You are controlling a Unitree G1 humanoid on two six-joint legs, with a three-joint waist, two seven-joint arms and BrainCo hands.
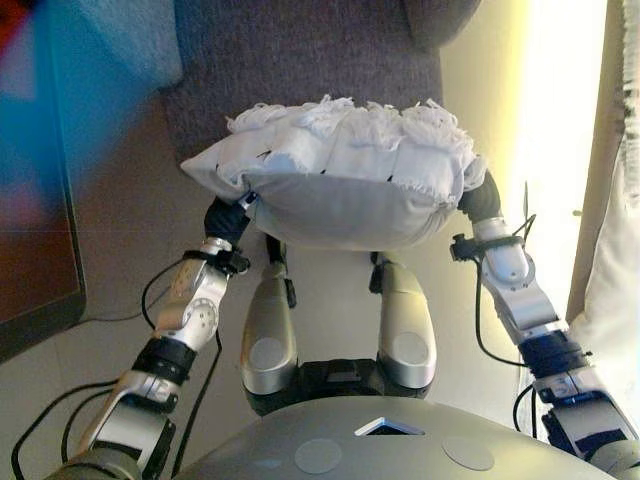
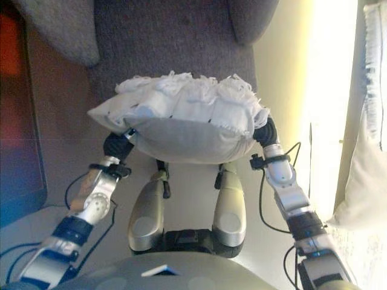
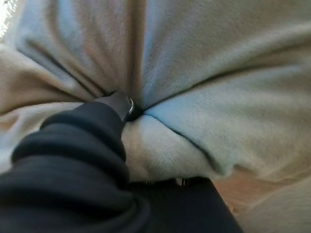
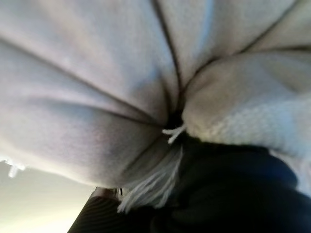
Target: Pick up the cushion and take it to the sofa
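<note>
While both arms reach forward, the left hand [image 1: 228, 218] and right hand [image 1: 482, 200] press into opposite ends of the white fringed cushion [image 1: 335, 170] (finger state cannot be told), held aloft before the grey sofa [image 1: 300, 60].

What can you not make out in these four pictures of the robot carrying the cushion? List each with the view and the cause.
- Left hand: its fingers are buried in the white cushion in the left wrist view, so the grip is unreadable.
- Right hand: only its dark cover shows in the right wrist view; cloth hides the fingers.
- Grey sofa: cut off by the top edge in both eye views.
- Cushion's underside: partly hidden.
</note>
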